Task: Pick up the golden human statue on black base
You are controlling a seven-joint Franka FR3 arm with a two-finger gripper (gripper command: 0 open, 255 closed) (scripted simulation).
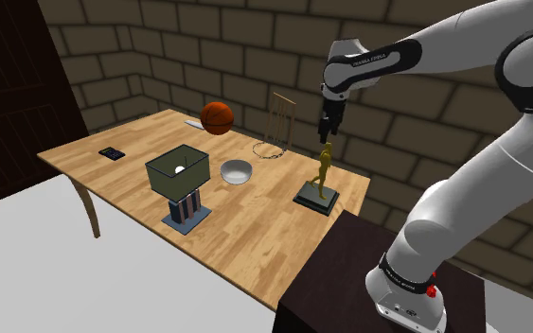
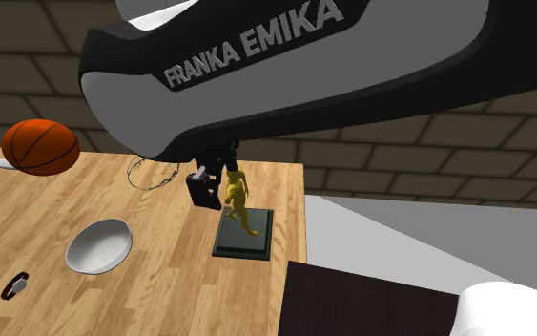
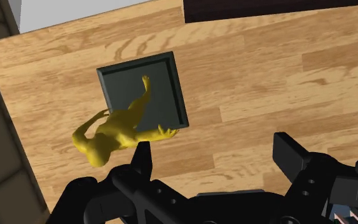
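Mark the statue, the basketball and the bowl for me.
Statue [image 3: 116,130], wrist view, its golden torso.
Basketball [image 1: 217,117], shoulder view, the ball's middle.
Bowl [image 1: 237,172], shoulder view, its inner wall.

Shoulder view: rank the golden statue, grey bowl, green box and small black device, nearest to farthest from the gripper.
1. Golden statue, just below the gripper.
2. Grey bowl, toward the shoulder view's left of the statue.
3. Green box, farther left, past the bowl.
4. Small black device, by the table's far left corner.
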